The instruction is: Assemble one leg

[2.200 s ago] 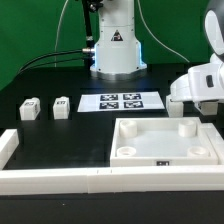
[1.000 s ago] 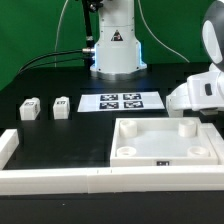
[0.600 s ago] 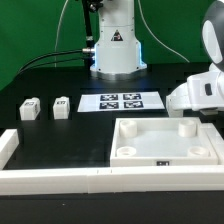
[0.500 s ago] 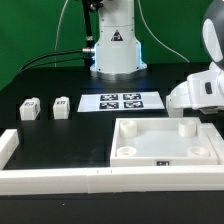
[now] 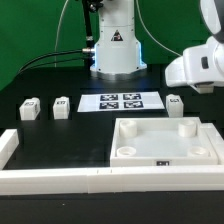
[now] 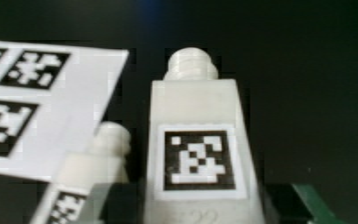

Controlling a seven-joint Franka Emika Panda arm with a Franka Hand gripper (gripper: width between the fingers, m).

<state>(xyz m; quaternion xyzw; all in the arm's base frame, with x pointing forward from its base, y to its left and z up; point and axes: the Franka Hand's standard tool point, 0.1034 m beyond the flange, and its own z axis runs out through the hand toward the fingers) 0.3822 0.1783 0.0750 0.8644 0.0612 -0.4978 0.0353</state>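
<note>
In the wrist view a leg (image 6: 197, 140), a white block with a marker tag on its face and a round peg at its far end, fills the middle. My gripper (image 6: 226, 200) is closed on the leg, with one dark fingertip (image 6: 318, 200) on each side of it. A second leg (image 6: 91, 170) lies close beside it. In the exterior view one leg (image 5: 175, 102) stands to the right of the marker board (image 5: 120, 101), under the raised white arm (image 5: 200, 68). The fingers do not show there.
Two more small white blocks (image 5: 29, 108) (image 5: 61, 106) stand at the exterior view's left. The large white tray piece (image 5: 205, 150) lies at the front right. Long white border bars (image 5: 60, 182) run along the front. The robot base (image 5: 115, 50) stands behind the marker board (image 6: 25, 95).
The arm has risen from low at the exterior view's right, uncovering the leg beside the marker board. The other parts have not moved.
</note>
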